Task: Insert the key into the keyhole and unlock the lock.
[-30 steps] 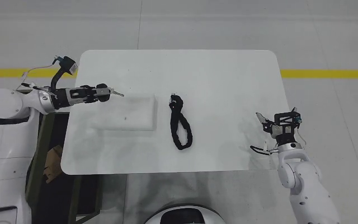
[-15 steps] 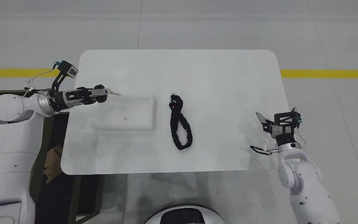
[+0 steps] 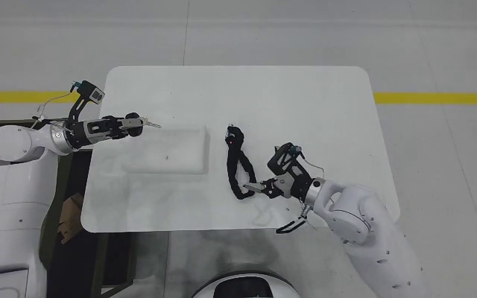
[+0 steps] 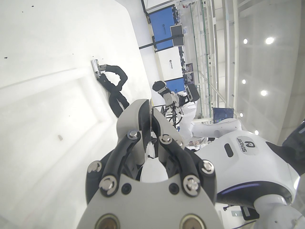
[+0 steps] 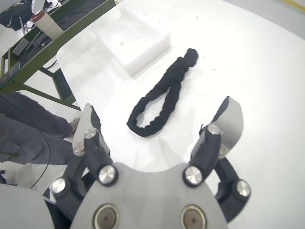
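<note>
A black fabric-covered chain lock (image 3: pixel 240 165) lies in a loop at the middle of the white table (image 3: pixel 313 97). Its metal head (image 4: pixel 96 67) lies just right of a white foam block (image 3: pixel 168 149). My left gripper (image 3: pixel 138 123) hovers over the table's left edge, shut on a thin metal key (image 3: pixel 153 124) that points toward the lock. In the left wrist view the key (image 4: pixel 151 125) sits edge-on between the pads. My right gripper (image 3: pixel 270 206) is open just right of the loop's near end, with the lock (image 5: pixel 166 91) ahead of its spread fingers (image 5: pixel 228 110).
The foam block (image 5: pixel 133 44) lies left of the lock. A green cart (image 5: pixel 71 20) holding a white roll stands beyond the table's left side. The table's front edge runs close to my right gripper.
My right arm swung from the table's right edge to the middle, beside the lock's loop. My left gripper turned slightly in place, still holding the key.
</note>
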{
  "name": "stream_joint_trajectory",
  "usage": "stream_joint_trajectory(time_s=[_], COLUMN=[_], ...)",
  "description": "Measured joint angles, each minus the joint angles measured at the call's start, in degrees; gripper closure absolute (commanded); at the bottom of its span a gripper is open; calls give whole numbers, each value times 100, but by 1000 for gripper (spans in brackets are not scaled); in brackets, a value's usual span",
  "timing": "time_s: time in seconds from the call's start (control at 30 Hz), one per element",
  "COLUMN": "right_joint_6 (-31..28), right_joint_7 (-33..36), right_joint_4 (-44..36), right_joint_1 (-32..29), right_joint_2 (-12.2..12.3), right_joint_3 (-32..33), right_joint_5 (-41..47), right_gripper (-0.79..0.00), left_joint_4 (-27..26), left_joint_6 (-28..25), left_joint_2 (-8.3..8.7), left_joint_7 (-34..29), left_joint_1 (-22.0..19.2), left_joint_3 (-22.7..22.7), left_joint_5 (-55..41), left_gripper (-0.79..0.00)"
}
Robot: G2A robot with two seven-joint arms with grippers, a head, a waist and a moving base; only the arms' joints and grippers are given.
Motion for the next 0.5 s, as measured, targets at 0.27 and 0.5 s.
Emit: stream_joint_trajectory(time_s=[0.27, 0.5], right_joint_6=[683, 612], right_joint_7=[-16, -56], right_joint_4=[61, 33], right_joint_1=[377, 315], right_joint_2=[-98, -106], right_joint_3=[-339, -385], right_joint_5=[-363, -288], right_gripper=[-785, -785], left_joint_4=[0, 0], left_joint_6=[0, 0], left_joint_2=[0, 0], left_joint_7=[0, 0], left_joint_1=[0, 0], left_joint_3=[0, 0], left_joint_5=[0, 0], left_gripper=[0, 0])
